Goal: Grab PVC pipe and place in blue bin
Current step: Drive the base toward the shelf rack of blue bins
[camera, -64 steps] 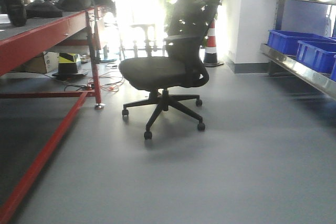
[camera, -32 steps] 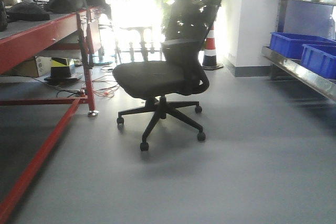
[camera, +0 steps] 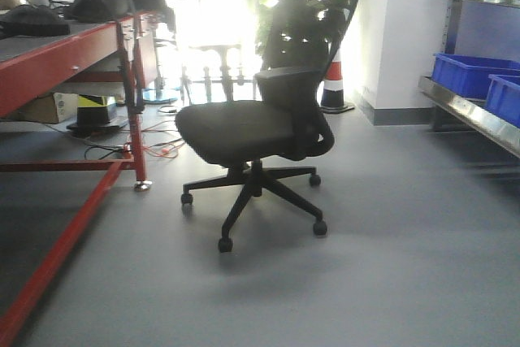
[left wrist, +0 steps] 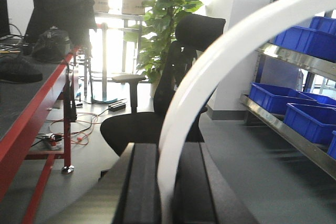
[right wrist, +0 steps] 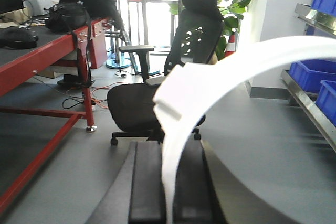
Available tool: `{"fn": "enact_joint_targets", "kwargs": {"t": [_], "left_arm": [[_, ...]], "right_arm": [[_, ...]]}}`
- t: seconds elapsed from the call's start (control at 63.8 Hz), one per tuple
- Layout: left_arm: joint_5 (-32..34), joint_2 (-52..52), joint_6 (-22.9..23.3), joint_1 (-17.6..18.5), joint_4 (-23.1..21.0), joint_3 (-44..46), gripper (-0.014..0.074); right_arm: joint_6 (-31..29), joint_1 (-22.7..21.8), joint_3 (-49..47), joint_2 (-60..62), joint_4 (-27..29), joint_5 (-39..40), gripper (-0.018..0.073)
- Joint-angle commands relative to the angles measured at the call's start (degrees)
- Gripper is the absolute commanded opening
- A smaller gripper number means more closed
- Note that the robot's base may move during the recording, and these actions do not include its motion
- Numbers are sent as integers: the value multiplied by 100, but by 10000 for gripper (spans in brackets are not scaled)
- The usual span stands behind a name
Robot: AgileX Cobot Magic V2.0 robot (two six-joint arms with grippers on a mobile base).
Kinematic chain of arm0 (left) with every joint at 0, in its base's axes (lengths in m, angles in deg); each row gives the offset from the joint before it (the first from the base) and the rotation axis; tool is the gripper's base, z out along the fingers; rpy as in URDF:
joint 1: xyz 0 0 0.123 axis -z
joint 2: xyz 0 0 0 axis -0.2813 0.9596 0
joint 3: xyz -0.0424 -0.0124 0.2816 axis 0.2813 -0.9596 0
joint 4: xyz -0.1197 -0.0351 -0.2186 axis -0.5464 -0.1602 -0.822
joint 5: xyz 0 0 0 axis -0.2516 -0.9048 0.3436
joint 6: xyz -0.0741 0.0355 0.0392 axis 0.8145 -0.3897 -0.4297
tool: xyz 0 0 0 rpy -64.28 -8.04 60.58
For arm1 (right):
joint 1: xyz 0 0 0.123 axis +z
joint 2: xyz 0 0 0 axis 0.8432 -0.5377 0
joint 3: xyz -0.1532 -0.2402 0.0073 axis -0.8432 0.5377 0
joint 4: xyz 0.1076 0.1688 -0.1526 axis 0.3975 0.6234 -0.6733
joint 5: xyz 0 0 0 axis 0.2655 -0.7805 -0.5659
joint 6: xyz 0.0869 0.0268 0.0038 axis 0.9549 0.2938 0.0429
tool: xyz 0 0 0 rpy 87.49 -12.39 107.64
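Note:
A white curved PVC pipe [left wrist: 210, 72] arcs up and to the right from between the black pads of my left gripper [left wrist: 167, 151], which is shut on it. In the right wrist view the same kind of white pipe [right wrist: 210, 80], with a thicker coupling piece at its upper left, rises from my right gripper [right wrist: 169, 149], also shut on it. Blue bins [camera: 473, 75] sit on a metal shelf at the right; they also show as blue bins [left wrist: 274, 98] and blue bins [right wrist: 311, 74] in the wrist views. Neither gripper appears in the front view.
A black office chair [camera: 252, 132] stands on the grey floor straight ahead. A red-framed table [camera: 61, 62] with bags on it runs along the left. Cables lie under it. A striped traffic cone [camera: 333, 79] and a potted plant [left wrist: 168, 19] stand behind the chair.
The front view has shifted: the chair now sits slightly lower and more to the right, and the shelf with bins has slid toward the right edge.

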Motion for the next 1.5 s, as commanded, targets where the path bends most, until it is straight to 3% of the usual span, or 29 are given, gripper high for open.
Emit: {"fn": "enact_joint_targets", "kwargs": {"t": [0.0, 1.488], "left_arm": [[167, -28, 35, 35, 6, 6, -111], [167, -28, 35, 35, 6, 6, -111]], "right_arm": [[-12, -5, -3, 30, -46, 146, -162], [-12, -5, -3, 30, -46, 146, -162]]}}
